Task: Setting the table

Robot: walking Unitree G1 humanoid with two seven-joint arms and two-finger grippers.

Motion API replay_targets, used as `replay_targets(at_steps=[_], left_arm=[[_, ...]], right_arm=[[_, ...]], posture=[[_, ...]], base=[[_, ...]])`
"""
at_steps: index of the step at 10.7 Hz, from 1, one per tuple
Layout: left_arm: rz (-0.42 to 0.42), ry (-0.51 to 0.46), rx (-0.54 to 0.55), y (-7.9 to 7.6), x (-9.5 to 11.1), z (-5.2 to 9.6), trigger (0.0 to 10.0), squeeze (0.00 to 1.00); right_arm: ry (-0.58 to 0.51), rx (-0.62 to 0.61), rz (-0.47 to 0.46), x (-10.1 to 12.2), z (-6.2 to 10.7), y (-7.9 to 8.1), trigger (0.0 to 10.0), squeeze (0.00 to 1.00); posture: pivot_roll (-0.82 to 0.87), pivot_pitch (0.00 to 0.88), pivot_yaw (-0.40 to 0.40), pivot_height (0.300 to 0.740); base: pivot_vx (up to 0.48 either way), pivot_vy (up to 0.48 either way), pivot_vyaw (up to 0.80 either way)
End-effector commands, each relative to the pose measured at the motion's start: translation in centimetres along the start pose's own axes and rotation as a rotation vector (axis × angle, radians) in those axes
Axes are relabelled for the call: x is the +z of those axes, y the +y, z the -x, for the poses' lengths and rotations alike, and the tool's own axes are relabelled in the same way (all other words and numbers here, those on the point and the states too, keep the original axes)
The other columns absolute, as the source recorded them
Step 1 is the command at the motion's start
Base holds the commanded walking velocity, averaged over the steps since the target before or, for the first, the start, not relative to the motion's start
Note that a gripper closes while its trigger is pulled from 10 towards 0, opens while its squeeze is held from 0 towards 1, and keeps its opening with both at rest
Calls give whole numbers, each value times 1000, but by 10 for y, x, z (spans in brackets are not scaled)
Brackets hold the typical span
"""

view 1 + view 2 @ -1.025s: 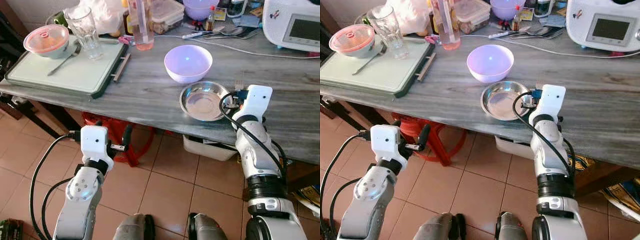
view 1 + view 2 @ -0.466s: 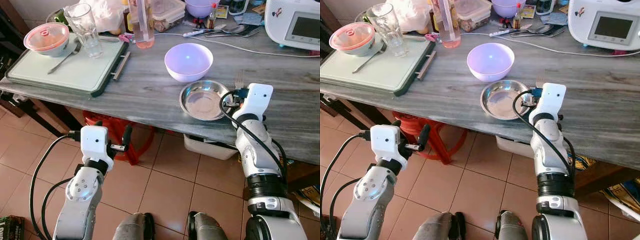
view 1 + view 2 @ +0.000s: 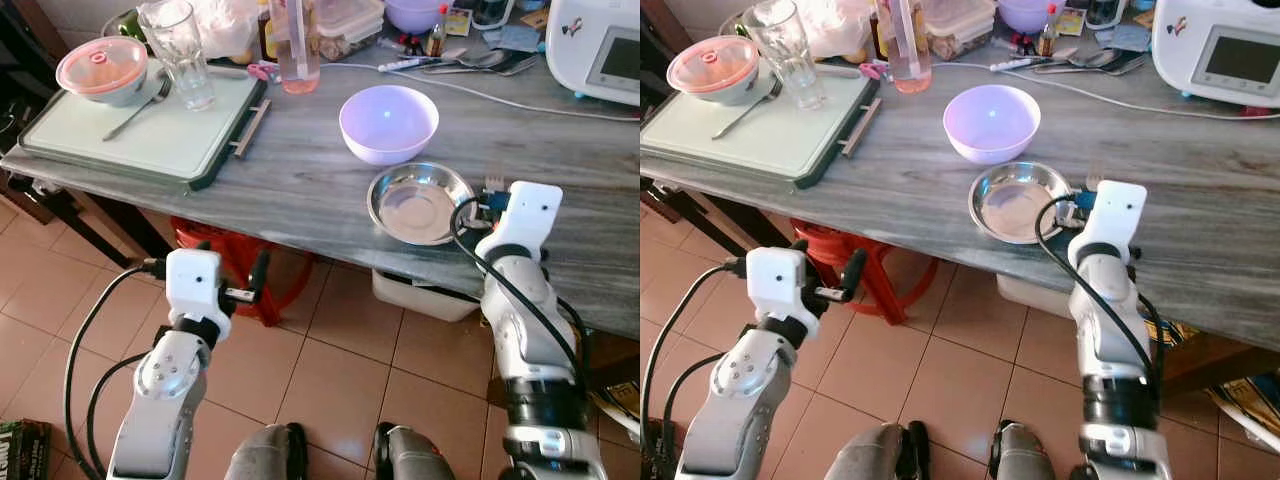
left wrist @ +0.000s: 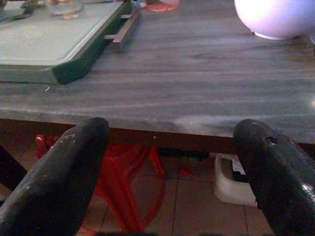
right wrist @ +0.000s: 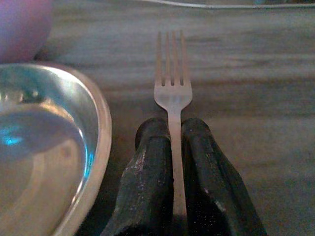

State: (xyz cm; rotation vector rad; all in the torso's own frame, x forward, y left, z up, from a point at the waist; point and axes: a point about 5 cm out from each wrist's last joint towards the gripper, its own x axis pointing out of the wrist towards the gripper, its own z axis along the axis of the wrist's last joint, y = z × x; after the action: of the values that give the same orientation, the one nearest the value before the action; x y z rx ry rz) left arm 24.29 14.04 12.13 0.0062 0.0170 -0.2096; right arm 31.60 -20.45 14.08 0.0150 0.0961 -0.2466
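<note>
With the right hand (image 5: 172, 147) clenched on the fork (image 5: 172, 88), tines ahead, plate (image 5: 49, 147) just beside: lower flat onto counter (image 5: 256, 98), parallel to rim, then release. Left hand (image 4: 172, 172) released, idle.

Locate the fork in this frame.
The fork is clamped between the right gripper's fingers, over the grey table just right of the steel dish.

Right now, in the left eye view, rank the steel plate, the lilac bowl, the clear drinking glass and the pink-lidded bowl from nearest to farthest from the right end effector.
1. Round steel plate, just left of the right end effector, which is shut on a metal fork.
2. Lilac bowl, behind the plate.
3. Clear drinking glass, on the pale green tray, far left.
4. Pink-lidded bowl, the tray's far-left corner.
</note>
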Motion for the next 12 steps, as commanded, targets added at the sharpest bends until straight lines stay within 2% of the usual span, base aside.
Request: replay_targets(at_steps=[1,4,7,9,11,12], left_arm=[[2,19,0,2,-3,1,10000,0],[8,20,-9,1,-3,-1,10000,0],[16,21,-11,-1,-4,-2,10000,0],[16,22,-14,-1,-4,-2,10000,0],[14,22,-14,0,-3,-2,10000,0],[15,24,-17,-1,-4,-2,10000,0]], right_arm=[[169,-16,8,-37,8,-4,10000,0],[187,-37,33,-37,15,-11,10000,0],[175,-52,26,-32,4,-17,10000,0],[162,-50,4,-26,-3,-14,10000,0],[177,-49,-34,-29,-3,-12,10000,0],[183,-44,-57,-31,-1,-9,10000,1000]], posture=[[71,198,114,740],[59,195,112,740],[60,193,110,740],[64,192,113,740],[66,193,115,740],[66,193,115,740]], base=[[0,0,0],[0,0,0],[0,0,0],[0,0,0],[0,0,0],[0,0,0]])
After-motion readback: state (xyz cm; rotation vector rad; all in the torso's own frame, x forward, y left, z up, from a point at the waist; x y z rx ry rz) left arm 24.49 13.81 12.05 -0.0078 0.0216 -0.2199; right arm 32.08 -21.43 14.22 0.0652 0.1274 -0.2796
